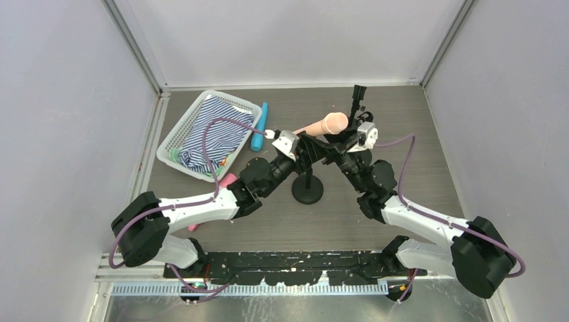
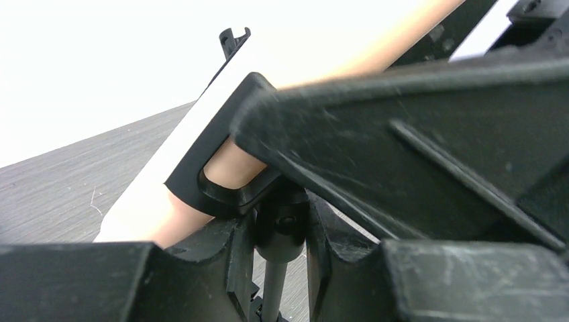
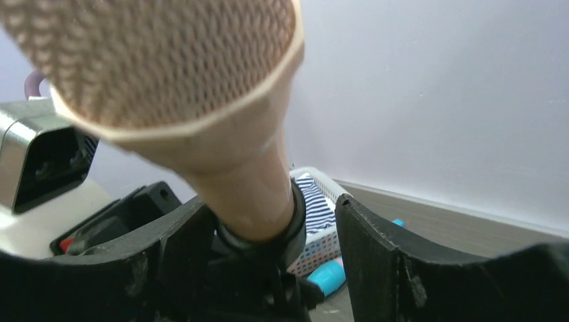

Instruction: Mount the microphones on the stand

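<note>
Worktop [image 1: 416, 121]: grey wood, basket [image 1: 180, 126] upper left.
Peach mic [image 1: 327, 124]: seated in stand [image 1: 308, 192] clip, centre.
Left claw [image 2: 278, 231]: clenched on stand neck.
Right claw [image 3: 272, 208]: released, open either side of mic handle.

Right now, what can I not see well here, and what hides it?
Pink microphone: top view, mostly under the left arm.
Stand clip: top view, covered by left gripper and right gripper.
Blue microphone: right wrist view, mostly behind a finger.
Peach microphone: left wrist view, blurred, head not shown.
</note>
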`<state>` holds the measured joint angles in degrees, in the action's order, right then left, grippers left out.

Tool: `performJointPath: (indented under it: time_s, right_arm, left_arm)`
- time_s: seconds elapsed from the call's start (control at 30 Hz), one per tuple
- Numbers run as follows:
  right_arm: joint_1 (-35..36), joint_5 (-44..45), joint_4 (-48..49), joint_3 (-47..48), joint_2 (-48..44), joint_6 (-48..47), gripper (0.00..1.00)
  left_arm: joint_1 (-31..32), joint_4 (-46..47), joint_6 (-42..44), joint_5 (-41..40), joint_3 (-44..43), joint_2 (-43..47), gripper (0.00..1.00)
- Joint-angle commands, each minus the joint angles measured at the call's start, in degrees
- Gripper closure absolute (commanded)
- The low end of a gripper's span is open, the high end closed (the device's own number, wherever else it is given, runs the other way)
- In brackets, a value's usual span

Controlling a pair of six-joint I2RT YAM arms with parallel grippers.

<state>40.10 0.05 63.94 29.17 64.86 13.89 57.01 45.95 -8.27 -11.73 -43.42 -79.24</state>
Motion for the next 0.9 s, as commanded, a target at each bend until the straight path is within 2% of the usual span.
performJointPath:
  time_s: [0.0, 0.2, 0.3, 0.4, 0.5, 0.6, 0.7, 0.87]
  right_arm:
    - [0.4, -0.2, -5.0, -2.5, -5.2, 2.0, 0.3]
    - [0.3, -1.0, -16.9, -3.0, -17.4, 1.4, 0.3]
    - [0.4, 0.7, -33.2, 1.3, -23.8, 0.1, 0.3]
    - [0.4, 4.1, -54.6, 10.3, -27.7, -1.0, 0.3]
    - [0.3, 4.6, -73.0, 20.5, -27.3, -2.4, 0.28]
    - [0.3, 3.3, -85.6, 29.5, -24.9, -3.0, 0.25]
    - [0.3, 4.9, -95.2, 37.9, -21.1, -1.8, 0.22]
    - [0.4, 4.9, -105.6, 49.8, -12.8, -0.5, 0.18]
  left_arm:
    - [0.6, -4.4, -1.6, -2.0, 1.5, 0.5, 1.0]
    - [0.6, -4.5, -1.2, -2.0, 1.4, 0.3, 1.0]
    - [0.6, -4.7, -1.0, -1.5, 1.3, 0.1, 1.0]
    - [0.5, -4.9, -0.7, -0.6, 0.9, -0.1, 1.0]
    - [0.6, -5.5, -0.4, 0.7, 0.5, -0.3, 1.0]
    - [0.5, -6.1, -0.1, 1.6, -0.1, -0.5, 1.0]
    - [0.6, -6.4, 0.1, 2.0, -0.4, -0.7, 1.0]
    - [0.5, -7.0, 0.7, 3.1, -0.7, -0.5, 1.0]
